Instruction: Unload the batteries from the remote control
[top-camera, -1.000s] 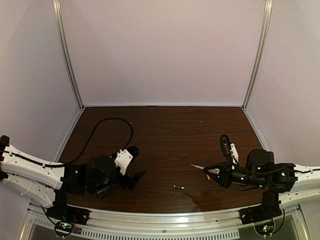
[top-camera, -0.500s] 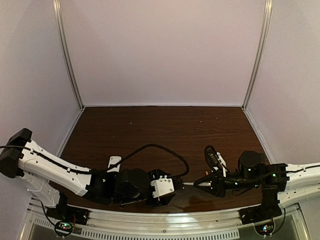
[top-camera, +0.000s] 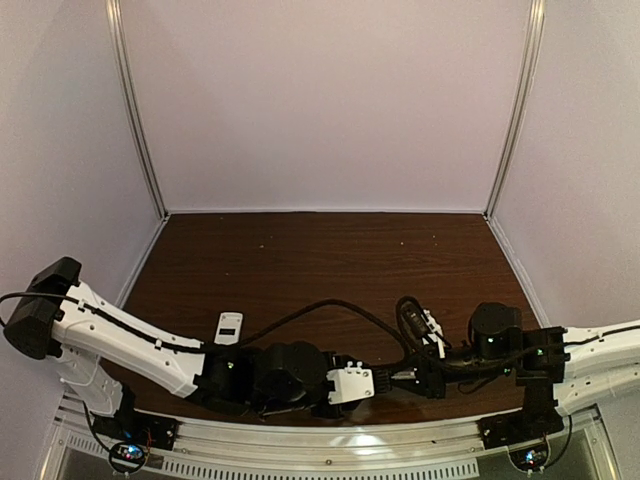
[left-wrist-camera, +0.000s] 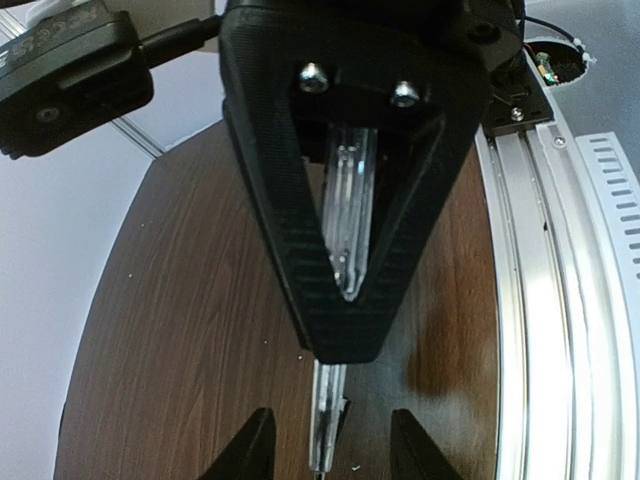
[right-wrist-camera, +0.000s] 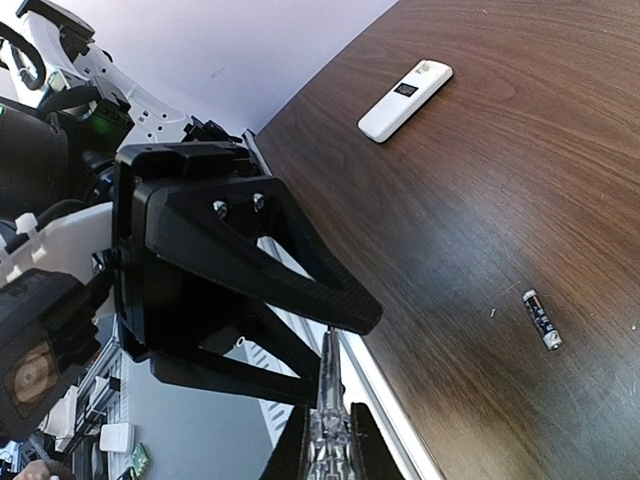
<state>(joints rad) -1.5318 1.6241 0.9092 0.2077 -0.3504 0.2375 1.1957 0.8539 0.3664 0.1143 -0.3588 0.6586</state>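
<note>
my left arm reaches right along the near edge, left gripper (top-camera: 372, 383) tip to tip with my right gripper (top-camera: 400, 380). right fingers (right-wrist-camera: 345, 445) pinched together; left jaw state unclear.
</note>
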